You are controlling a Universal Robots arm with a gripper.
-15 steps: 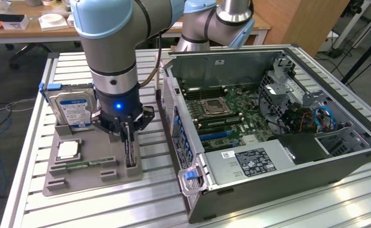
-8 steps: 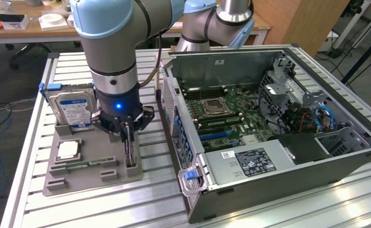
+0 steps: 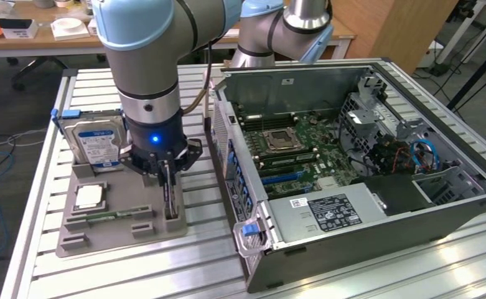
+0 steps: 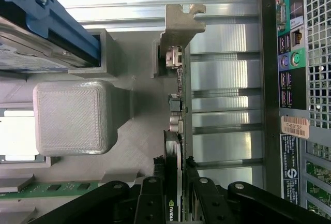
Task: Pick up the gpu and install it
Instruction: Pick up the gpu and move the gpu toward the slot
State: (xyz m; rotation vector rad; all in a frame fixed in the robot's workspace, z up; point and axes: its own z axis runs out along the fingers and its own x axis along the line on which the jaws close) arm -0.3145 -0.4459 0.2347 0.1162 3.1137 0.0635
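gripper (image 3: 170, 177): pinching the gpu (image 4: 176, 100), one finger each side
gpu: upright on edge in gray tray (image 3: 101, 235) slot, exterior view's left of pc case (image 3: 251, 249)
hdd (image 3: 98, 143): tray's far end

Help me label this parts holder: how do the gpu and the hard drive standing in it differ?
The gpu is a thin card; the hard drive is a thick silver box. The gpu has a silver end bracket; the hard drive carries blue side rails and a blue-white label. The pincer grips the gpu; the hard drive stands untouched. Both stand upright in the gray holder.
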